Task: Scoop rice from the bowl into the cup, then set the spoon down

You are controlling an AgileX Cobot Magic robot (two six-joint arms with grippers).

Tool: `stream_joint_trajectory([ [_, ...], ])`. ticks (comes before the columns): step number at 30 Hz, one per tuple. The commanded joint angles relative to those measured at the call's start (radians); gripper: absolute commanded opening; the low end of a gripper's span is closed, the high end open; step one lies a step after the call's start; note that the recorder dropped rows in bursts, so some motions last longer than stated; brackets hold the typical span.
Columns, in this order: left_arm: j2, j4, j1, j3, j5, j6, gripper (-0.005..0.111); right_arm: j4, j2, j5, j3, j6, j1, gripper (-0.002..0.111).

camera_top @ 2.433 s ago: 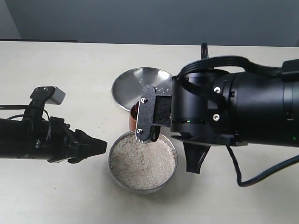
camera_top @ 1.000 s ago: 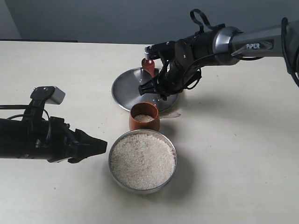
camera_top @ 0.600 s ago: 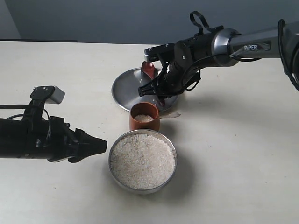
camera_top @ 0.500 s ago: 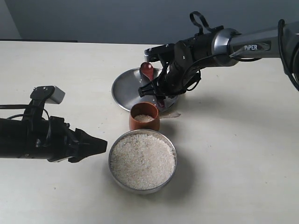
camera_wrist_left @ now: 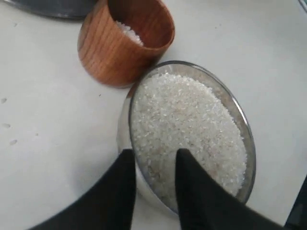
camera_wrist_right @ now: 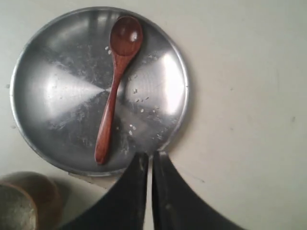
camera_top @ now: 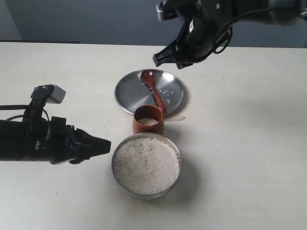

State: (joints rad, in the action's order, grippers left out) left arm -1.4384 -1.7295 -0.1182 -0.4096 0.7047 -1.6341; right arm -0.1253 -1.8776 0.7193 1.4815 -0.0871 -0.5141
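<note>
Spoon point(camera_top: 154, 93) lies flat on the steel plate point(camera_top: 125, 91), hollow upward, its handle end near the cup point(camera_top: 143, 129), which is partly filled; the bowl point(camera_top: 113, 165) just beside it brims with rice point(camera_top: 146, 165). The right gripper point(camera_wrist_right: 149, 158) hangs above the plate, its 2 fingers nearly pressed together, empty. The left gripper point(camera_wrist_left: 154, 155) sits at the bowl's rim, fingers parted. Both steps look done; a retreat should go upward, clear of the cup.

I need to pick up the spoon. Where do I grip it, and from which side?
Grip the spoon at mid-handle, coming from straight above with the jaws across it. It lies flat on the plate, the handle is slim and straight there, and its tail end sits close to the cup.
</note>
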Motion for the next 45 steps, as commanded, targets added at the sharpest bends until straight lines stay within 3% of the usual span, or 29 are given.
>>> stream_joint_trajectory([
  [1,0.108,-0.008,-0.001,0.001,0.024,-0.005,0.000,-0.046,0.154,0.029,-0.074,0.000,0.005,0.000],
  [8,0.336,0.000,-0.001,0.001,-0.036,0.053,0.001,-0.099,0.370,0.020,-0.292,-0.021,0.005,0.000],
  [15,0.631,0.236,-0.001,0.001,-0.152,0.265,0.001,-0.119,0.630,-0.104,-0.573,-0.107,0.005,0.000],
  [19,0.804,0.467,-0.001,0.003,-0.225,0.427,0.000,-0.119,0.772,-0.180,-0.699,-0.151,0.005,0.000],
  [23,0.962,0.715,-0.001,0.003,-0.258,0.702,0.000,-0.109,0.928,-0.284,-0.831,-0.168,0.005,0.000],
  [32,1.188,1.254,-0.001,0.005,-0.231,1.114,0.000,-0.109,1.194,-0.441,-1.038,-0.170,0.005,0.000],
  [36,1.249,1.421,-0.001,0.007,-0.207,1.279,0.000,-0.109,1.284,-0.494,-1.118,-0.173,0.005,0.000],
  [45,1.333,1.456,-0.001,0.042,-0.121,1.296,0.000,-0.101,1.376,-0.538,-1.204,-0.177,0.005,0.000],
])
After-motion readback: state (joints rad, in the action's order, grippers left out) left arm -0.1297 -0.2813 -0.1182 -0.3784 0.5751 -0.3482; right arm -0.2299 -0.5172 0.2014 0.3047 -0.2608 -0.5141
